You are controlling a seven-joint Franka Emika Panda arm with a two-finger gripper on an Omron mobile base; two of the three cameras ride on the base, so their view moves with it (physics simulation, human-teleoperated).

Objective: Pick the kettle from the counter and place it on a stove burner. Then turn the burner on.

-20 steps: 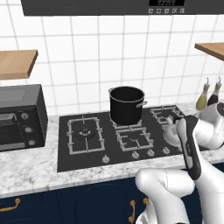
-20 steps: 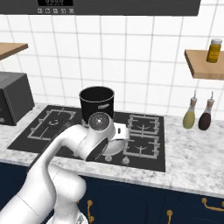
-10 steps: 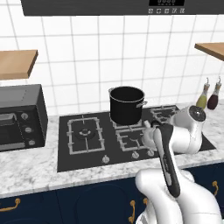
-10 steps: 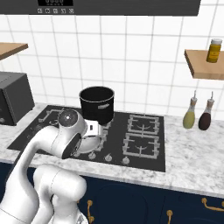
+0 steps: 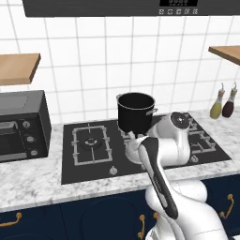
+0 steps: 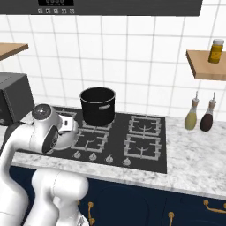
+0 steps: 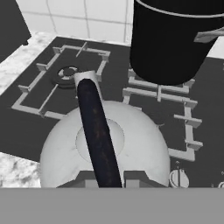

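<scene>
The silver-white kettle [image 7: 135, 148] hangs just above the front middle of the black stove, its black arched handle [image 7: 98, 131] running between my fingertips. My gripper [image 7: 109, 180] is shut on that handle. In the left base view the kettle [image 5: 134, 153] shows as a pale round body under the hand, right of the large stove burner [image 5: 91, 142]. In the hand view the large burner [image 7: 65, 73] lies up and to the left of the kettle, bare. The marbled counter [image 5: 33, 185] runs along the stove's front and sides. My own arm covers most of the kettle in the right base view.
A tall black stockpot [image 5: 136, 112] [image 7: 175, 39] stands on a rear grate just behind the kettle. A dark oven box [image 5: 18, 124] sits on the left counter. Two bottles [image 6: 199, 114] stand at the right wall. Knobs [image 6: 92, 156] line the stove's front edge.
The arm has swung left from the stove's right side to its front middle, carrying the kettle with it. The stockpot has stayed put.
</scene>
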